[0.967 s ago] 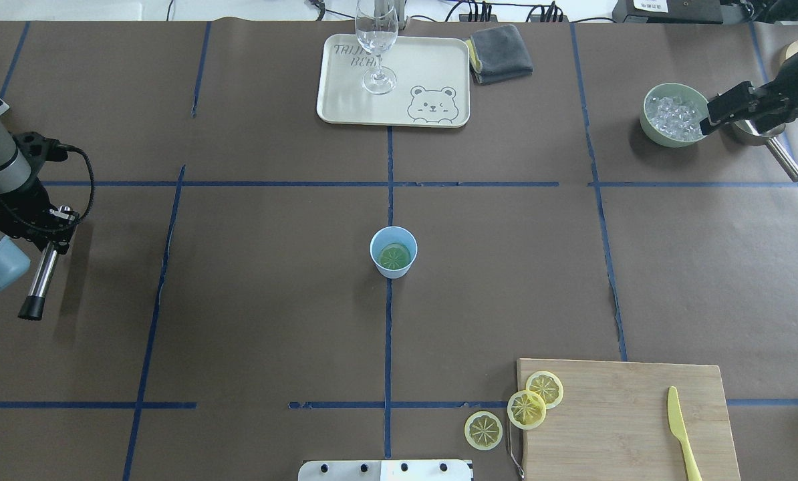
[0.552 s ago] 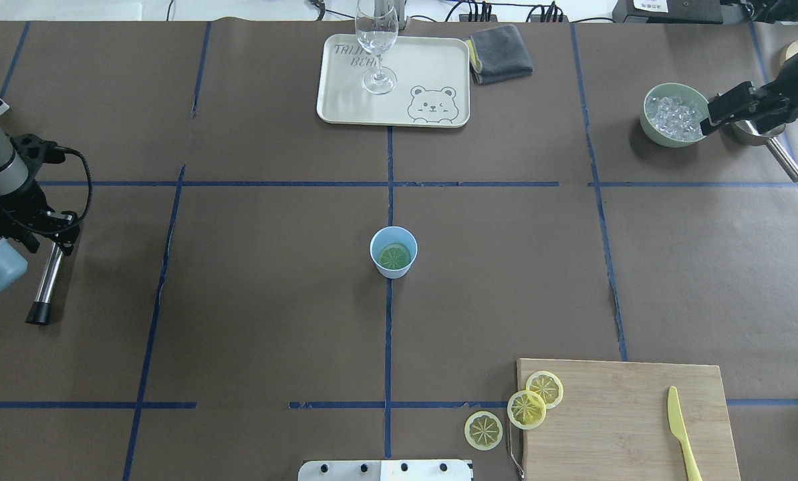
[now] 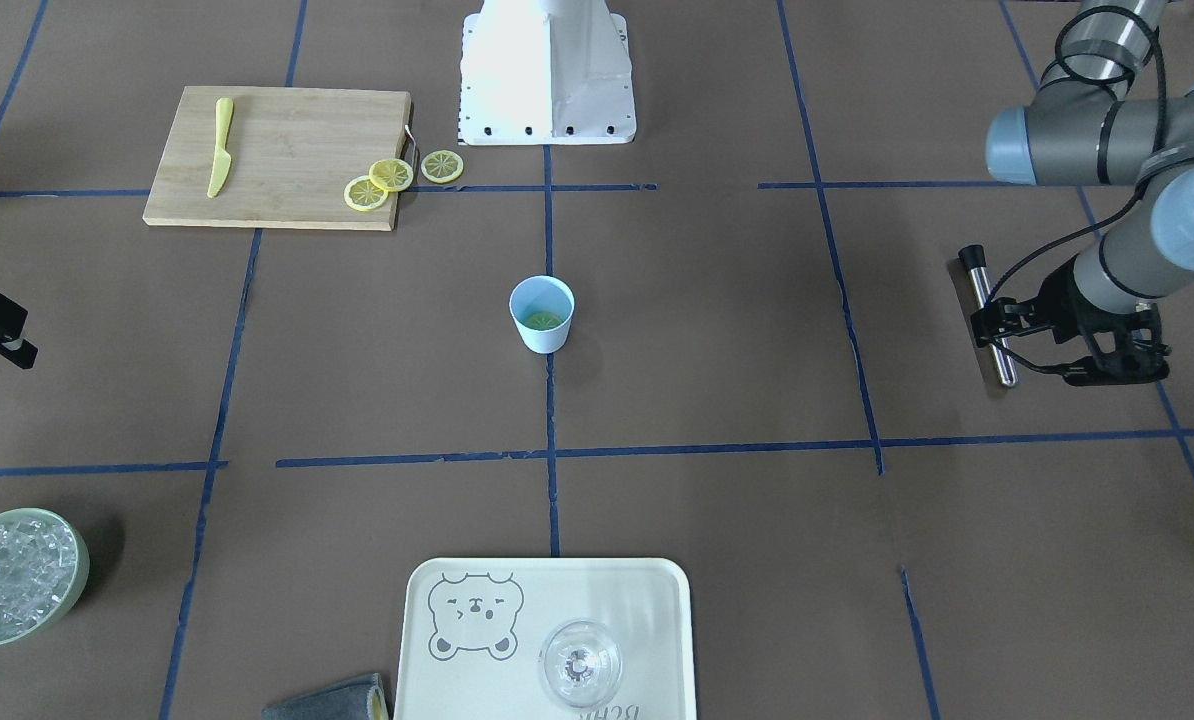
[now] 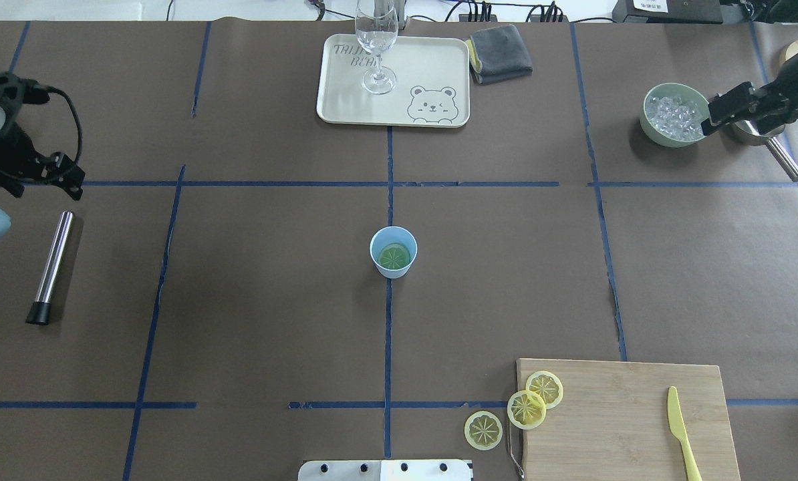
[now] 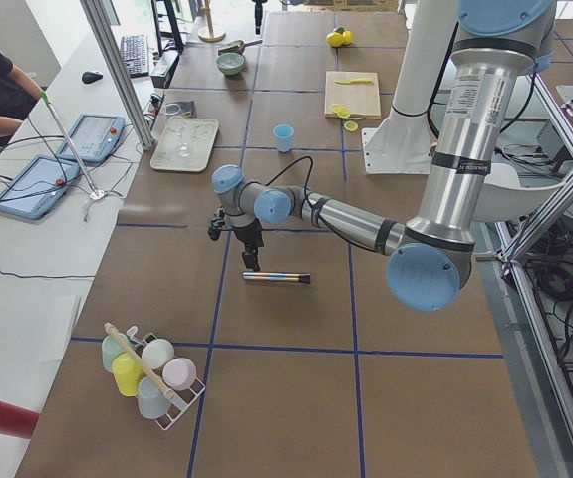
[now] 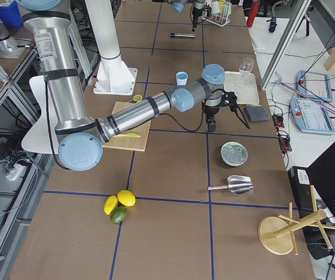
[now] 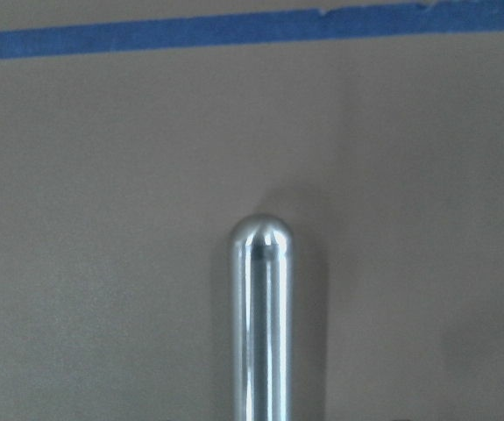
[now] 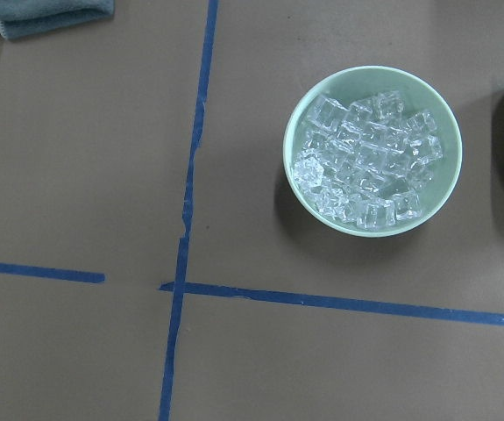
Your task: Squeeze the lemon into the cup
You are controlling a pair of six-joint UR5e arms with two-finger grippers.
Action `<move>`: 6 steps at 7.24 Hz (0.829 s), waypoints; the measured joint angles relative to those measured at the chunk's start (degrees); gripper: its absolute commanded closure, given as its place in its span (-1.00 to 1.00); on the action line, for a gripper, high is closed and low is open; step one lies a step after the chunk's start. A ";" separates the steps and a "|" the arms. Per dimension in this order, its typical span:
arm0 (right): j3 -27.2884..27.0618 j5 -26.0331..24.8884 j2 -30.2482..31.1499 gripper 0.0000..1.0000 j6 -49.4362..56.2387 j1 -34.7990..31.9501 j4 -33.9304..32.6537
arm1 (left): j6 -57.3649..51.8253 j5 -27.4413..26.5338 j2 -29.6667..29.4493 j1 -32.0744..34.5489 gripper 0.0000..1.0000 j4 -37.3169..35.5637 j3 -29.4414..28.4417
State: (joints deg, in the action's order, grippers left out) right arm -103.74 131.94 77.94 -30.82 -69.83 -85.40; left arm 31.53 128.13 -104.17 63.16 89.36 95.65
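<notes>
sitting inside smooth tapered blue cup (image 4: pixel 392 272), thin round segmented lemon (image 4: pixel 395 256)

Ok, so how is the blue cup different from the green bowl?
The cup is pale blue; the bowl is pale green. The cup is tall and narrow; the bowl is wide and low. The cup holds one lemon slice; the bowl is full of ice cubes. The cup stands mid-table; the bowl sits off to one side. Both are round, open on top and have no handle.
</notes>
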 measured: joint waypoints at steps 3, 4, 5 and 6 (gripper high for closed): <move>0.20 -0.72 0.81 -1.00 0.63 -0.48 0.19 | -13.31 0.29 -1.91 13.01 -1.00 -0.37 1.77; 0.35 -0.92 2.00 -1.00 0.78 -0.64 0.49 | -19.15 0.41 -0.09 17.85 -1.00 -0.40 1.54; 0.72 -1.14 2.84 -1.00 0.83 -1.06 0.58 | -22.18 0.48 2.45 22.50 -1.00 -0.24 1.28; 1.11 -1.18 3.34 -1.00 0.91 -1.94 0.60 | -24.01 1.13 4.89 26.60 -1.00 -0.21 1.05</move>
State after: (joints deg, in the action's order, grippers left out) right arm -102.63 130.76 81.28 -29.92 -71.77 -84.81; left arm 7.52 129.26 -99.28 89.76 89.15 96.69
